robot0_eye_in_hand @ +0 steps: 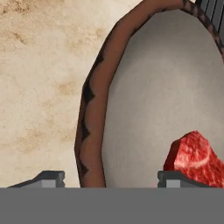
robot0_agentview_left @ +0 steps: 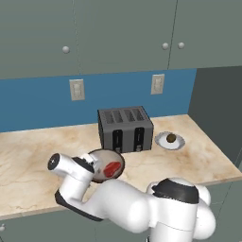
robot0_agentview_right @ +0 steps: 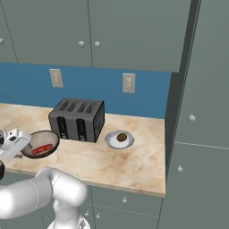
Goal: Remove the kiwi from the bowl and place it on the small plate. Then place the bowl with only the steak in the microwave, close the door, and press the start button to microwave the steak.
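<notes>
Kiwi: the small round olive-brown kiwi [robot0_agentview_left: 171, 138] already lies on the small pale grey-white plate with the scalloped rim [robot0_agentview_left: 161, 142], just right of the black four-slot toaster [robot0_agentview_left: 125, 128]; this first step looks done.
Bowl: the round shallow bowl, dark brown outside and tan-grey inside [robot0_eye_in_hand: 94, 105], sits on the marbled beige tabletop [robot0_agentview_left: 28, 156] in front of the toaster's left end, well apart from the plate.
Steak: the bright red irregular chunk of steak [robot0_eye_in_hand: 197, 156] is alone in the bowl, near the rim on the robot's side.
Gripper: the two-finger gripper [robot0_eye_in_hand: 109, 179] straddles the bowl's left rim, one dark fingertip outside on the tabletop side, the other inside next to the steak; the jaws stand apart with the rim between them, not visibly clamped.
Step in hand: judged to be taking hold of the bowl by its rim.
Left to do: lift the bowl, carry it into the microwave, shut the door, press start.
</notes>
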Available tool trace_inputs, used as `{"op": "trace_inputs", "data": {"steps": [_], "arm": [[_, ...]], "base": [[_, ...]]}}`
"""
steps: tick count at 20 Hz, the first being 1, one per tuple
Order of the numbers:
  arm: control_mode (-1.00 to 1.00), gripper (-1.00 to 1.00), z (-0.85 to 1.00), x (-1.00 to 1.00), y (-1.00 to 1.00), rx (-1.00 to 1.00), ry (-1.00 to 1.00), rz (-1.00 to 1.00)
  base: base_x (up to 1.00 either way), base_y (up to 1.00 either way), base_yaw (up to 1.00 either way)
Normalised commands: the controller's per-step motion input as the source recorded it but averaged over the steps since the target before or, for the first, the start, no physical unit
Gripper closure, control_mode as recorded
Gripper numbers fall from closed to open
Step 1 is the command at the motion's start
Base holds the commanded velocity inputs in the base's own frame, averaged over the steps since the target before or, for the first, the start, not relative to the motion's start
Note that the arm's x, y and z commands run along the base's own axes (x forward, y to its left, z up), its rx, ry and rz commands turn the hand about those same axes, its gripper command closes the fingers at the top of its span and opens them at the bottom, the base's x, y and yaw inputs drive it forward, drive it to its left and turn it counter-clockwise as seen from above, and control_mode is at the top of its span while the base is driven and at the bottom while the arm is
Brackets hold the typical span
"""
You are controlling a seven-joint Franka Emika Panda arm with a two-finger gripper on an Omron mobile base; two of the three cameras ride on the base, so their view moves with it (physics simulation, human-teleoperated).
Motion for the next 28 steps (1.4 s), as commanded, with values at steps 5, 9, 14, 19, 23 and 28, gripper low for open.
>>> {"op": "trace_inputs", "data": {"steps": [5, 9, 14, 19, 23, 28], "arm": [[-1.0, 1.0, -0.04, 0.0, -0.05, 0.01, 0.0, 0.03], [-1.0, 1.0, 0.0, 0.0, 0.0, 0.0, 0.0, 0.01], [-1.0, 1.0, 0.0, 0.0, 0.0, 0.0, 0.0, 0.0], [-1.0, 1.0, 0.37, -0.3, -0.16, 0.0, -0.08, -0.03], [-1.0, 1.0, 0.58, -0.38, -0.16, 0.0, -0.12, -0.05], [-1.0, 1.0, 0.72, -0.21, -0.14, 0.0, -0.09, -0.07]], "base": [[0.0, 0.0, 0.0], [0.0, 0.0, 0.0], [0.0, 0.0, 0.0], [0.0, 0.0, 0.0], [0.0, 0.0, 0.0], [0.0, 0.0, 0.0]]}}
